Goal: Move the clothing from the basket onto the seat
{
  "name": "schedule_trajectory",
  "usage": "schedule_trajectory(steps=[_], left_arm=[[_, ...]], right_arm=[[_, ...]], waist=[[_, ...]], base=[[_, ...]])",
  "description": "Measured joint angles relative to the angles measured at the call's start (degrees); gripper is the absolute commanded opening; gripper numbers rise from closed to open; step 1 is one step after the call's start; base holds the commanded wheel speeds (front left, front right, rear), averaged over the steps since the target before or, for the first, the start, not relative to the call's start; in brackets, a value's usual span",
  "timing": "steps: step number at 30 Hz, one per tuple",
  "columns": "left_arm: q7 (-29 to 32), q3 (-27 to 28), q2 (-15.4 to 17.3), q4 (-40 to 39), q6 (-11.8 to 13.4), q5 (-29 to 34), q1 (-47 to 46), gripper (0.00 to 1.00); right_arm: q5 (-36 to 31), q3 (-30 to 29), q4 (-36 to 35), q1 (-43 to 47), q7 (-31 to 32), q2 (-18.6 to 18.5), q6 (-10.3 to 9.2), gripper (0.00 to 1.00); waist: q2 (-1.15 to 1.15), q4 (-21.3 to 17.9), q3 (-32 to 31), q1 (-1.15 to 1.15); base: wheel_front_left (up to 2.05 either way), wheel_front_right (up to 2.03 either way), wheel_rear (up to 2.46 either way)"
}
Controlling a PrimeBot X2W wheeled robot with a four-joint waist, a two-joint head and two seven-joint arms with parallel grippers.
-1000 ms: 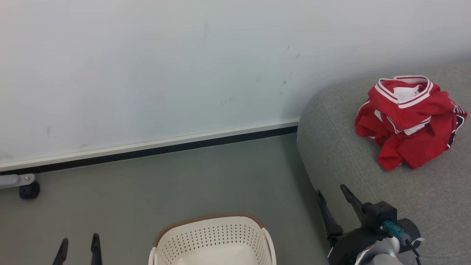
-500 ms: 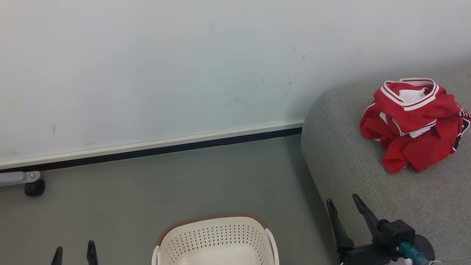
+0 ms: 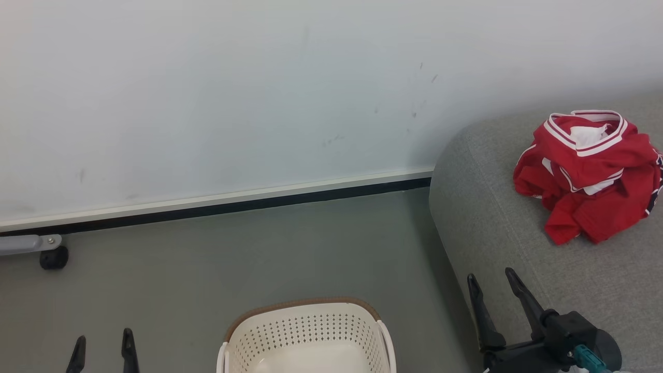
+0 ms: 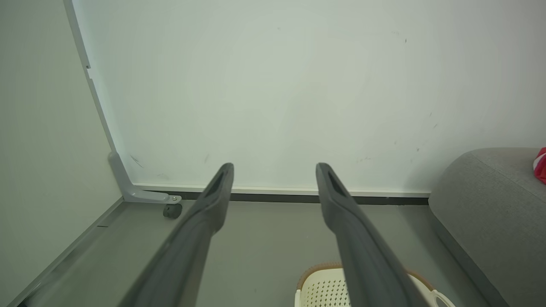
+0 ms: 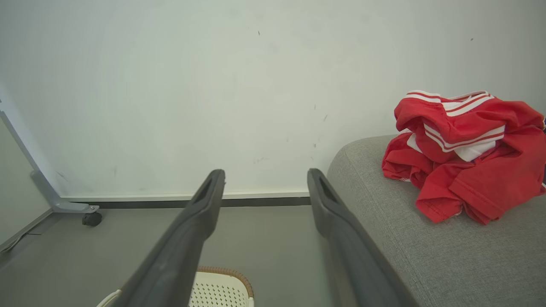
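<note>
The red clothing (image 3: 588, 173) with white stripe trim lies in a crumpled heap on the grey seat (image 3: 497, 223) at the right; the right wrist view has the clothing (image 5: 465, 153) on the seat (image 5: 426, 251) too. The cream basket (image 3: 306, 336) with its brown rim stands on the floor at the bottom centre; the part of its inside that shows holds nothing. My right gripper (image 3: 492, 277) stands open and empty by the seat's near edge, below the heap. My left gripper (image 3: 102, 336) is open and empty at the lower left, left of the basket.
A white wall panel (image 3: 217, 103) with a dark base strip runs across the back. Another panel's grey foot with a black caster (image 3: 53, 257) stands at the far left. Grey floor (image 3: 259, 259) lies between the wall, the basket and the seat.
The whole head view has shifted, so the camera moved. Against the seat, my right gripper has drawn back toward the lower right. The clothing lies as before.
</note>
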Motion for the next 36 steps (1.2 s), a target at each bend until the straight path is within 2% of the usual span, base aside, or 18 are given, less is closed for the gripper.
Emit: schedule_trajectory(steps=[18, 19, 29, 36], left_arm=[[0.0, 0.41, -1.4, -1.21, 0.01, 1.92, 0.32, 1.0], [0.0, 0.41, -1.41, -1.23, 0.01, 1.96, 0.37, 0.0], [0.68, -0.18, -3.37, 3.03, -0.43, 1.36, 0.33, 0.0], [2.21, 0.16, -3.66, 4.11, -1.1, -4.13, -0.04, 0.0]], right_arm=[[-2.25, -2.3, -2.74, 1.12, -0.04, 0.51, -0.07, 1.0], [-2.53, -2.35, -2.87, 1.13, -0.04, 0.54, -0.07, 0.0], [-1.67, -2.04, 1.07, 4.0, 0.82, 1.89, 0.11, 0.0], [3.49, -4.27, 1.35, 3.95, 2.31, 2.48, 1.07, 0.0]], waist=[[0.0, 0.48, 0.61, 0.0], [0.0, 0.52, 0.66, 0.0], [0.0, 0.58, 0.75, 0.0], [0.0, 0.94, 0.88, 0.0]], base=[[0.0, 0.0, 0.0], [0.0, 0.0, 0.0], [0.0, 0.0, 0.0], [0.0, 0.0, 0.0]])
